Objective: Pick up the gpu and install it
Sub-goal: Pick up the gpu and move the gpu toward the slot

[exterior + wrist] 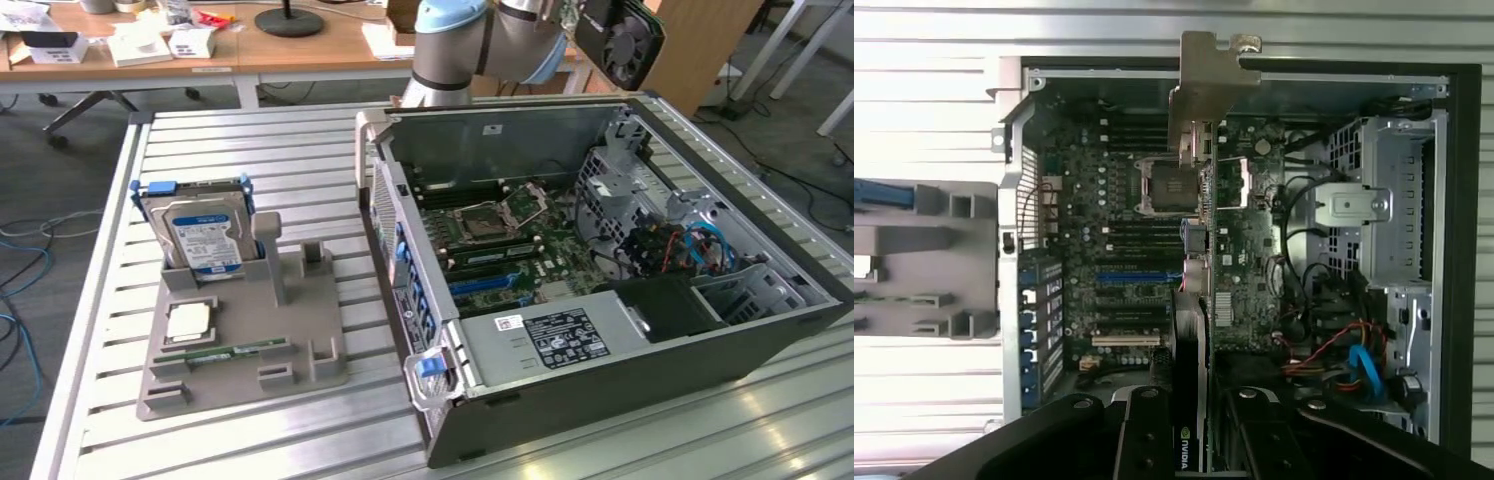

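One gpu [1189, 335], edge-on, pinched between the dark fingers [1144, 440] of the tool [1194, 425], its pale bracket at the end farthest from the tool, the whole card held in the air above the case [747, 330]. One case, open, lying under the tool, motherboard [1124, 230] exposed. One grey holder [307, 330], well apart from the tool on the table [240, 140], carrying a hard drive [203, 240] and a RAM stick [220, 353].

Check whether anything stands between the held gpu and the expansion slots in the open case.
Nothing visible does. The gripper is shut on the gpu, held edge-on above the open case; the expansion slots look bare on the motherboard, and the red and blue cables lie aside by the drive cage.
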{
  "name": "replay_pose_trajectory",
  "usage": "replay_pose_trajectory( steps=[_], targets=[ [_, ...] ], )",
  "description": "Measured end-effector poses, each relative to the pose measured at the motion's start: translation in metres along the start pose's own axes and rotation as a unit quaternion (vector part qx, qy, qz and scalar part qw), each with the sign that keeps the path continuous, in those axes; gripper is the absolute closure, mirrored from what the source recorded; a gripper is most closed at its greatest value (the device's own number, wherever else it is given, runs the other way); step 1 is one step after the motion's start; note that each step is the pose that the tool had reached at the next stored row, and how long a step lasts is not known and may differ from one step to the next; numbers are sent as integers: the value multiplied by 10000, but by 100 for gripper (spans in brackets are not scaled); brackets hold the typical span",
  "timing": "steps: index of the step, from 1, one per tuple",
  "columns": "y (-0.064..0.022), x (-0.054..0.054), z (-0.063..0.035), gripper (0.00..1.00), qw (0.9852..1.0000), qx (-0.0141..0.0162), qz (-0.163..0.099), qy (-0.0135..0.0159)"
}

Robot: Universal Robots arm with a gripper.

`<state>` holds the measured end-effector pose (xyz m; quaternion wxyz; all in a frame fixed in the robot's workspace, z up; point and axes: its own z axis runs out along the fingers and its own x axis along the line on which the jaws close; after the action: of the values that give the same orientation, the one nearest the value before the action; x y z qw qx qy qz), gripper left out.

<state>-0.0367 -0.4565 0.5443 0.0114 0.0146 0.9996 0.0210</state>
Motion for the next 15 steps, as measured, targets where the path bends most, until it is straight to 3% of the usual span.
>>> replay_pose_trajectory(
  steps=[10, 15],
  targets=[
    [31, -434, 12, 74, 10000, 0, -2, 0],
    [38, -500, 14, 74, 10000, 0, -4, 0]
  ],
)
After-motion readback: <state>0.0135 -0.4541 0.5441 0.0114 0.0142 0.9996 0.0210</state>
